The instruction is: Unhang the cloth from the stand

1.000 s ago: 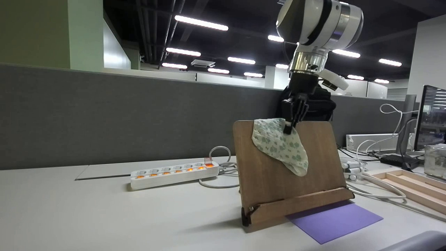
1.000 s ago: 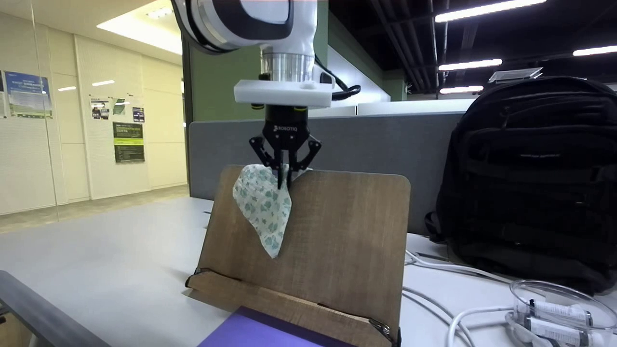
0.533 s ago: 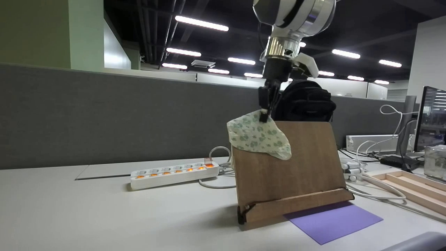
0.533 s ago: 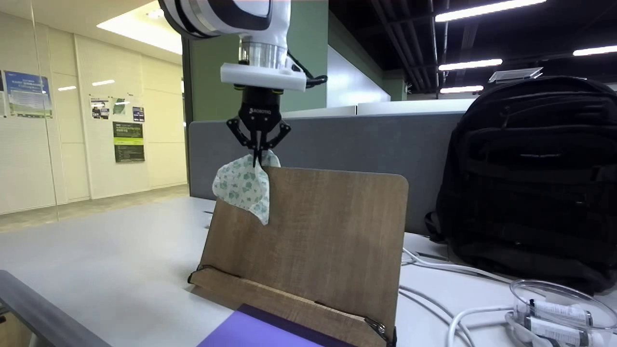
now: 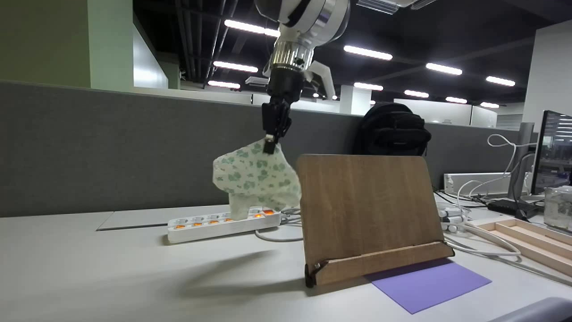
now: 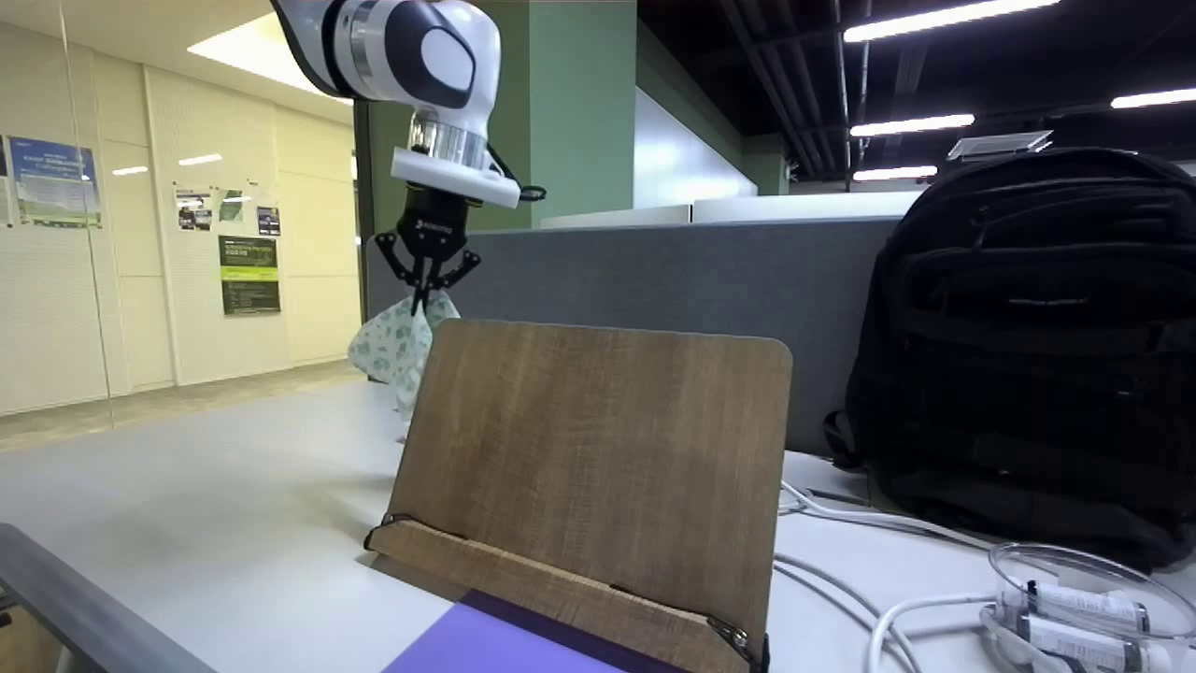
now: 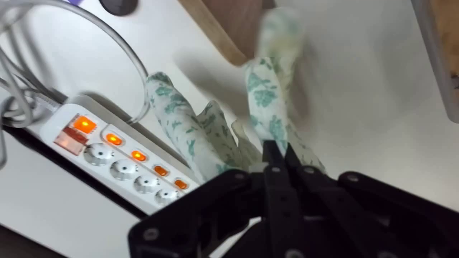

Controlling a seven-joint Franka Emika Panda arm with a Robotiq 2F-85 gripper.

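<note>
Nearest: purple sheet (image 5: 431, 286), flat on the surface (image 5: 111, 268), far edge hidden by the ledge (image 5: 389, 262) of the stand (image 5: 371, 201). The stand leans back easel-style, face and top edge bare in both exterior views. Nothing draped on it, so I'd call the unhang itself done.

Just beyond its side edge: the cloth (image 5: 254, 179), hanging in the air from the end effector (image 6: 420, 305). Fingers (image 7: 279, 186) pinched together on it; wrist view agrees, folds fanning out from the tips. Grip is near the top of the cloth, rest droops loose. Its side is right beside the stand; can't tell if they touch. One end is blurred in the wrist view, probably swinging.

Further back: power strip (image 5: 205, 230), overlapped by the cloth's low end in an exterior view; looks like clearance, not certain. Behind that, backpack (image 6: 1028, 365) and grey partition (image 5: 134, 156).

Left to do, my read: move well away from the stand, then lower and let go if a set-down is wanted. Task names no spot. Risk: loose end catching the stand's corner.
</note>
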